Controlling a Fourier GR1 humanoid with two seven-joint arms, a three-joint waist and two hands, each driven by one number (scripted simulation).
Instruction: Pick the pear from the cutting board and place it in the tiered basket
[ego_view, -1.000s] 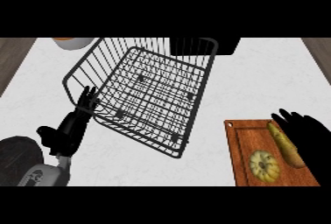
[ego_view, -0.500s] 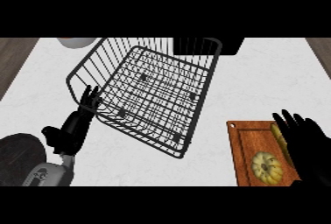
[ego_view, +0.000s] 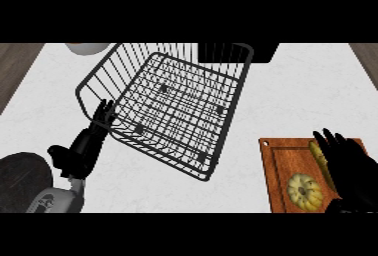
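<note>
Right hand (ego_view: 353, 167) hovers over the cutting board (ego_view: 277, 175) w/ fingers spread open, holding nothing. The pear (ego_view: 319, 152) peeks out just left of them, long axis running up-down the board, so it's the nearer hand imo. Left hand (ego_view: 87, 142) rests open by the tiered basket (ego_view: 173, 107).

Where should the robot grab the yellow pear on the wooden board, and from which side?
Probably across its narrow width, coming straight down from above. The pear lies flat and lengthwise on the cutting board, so its long sides look easiest to reach. The right hand hovers open over it and hides most of it. A round yellow fruit sits close by.
</note>
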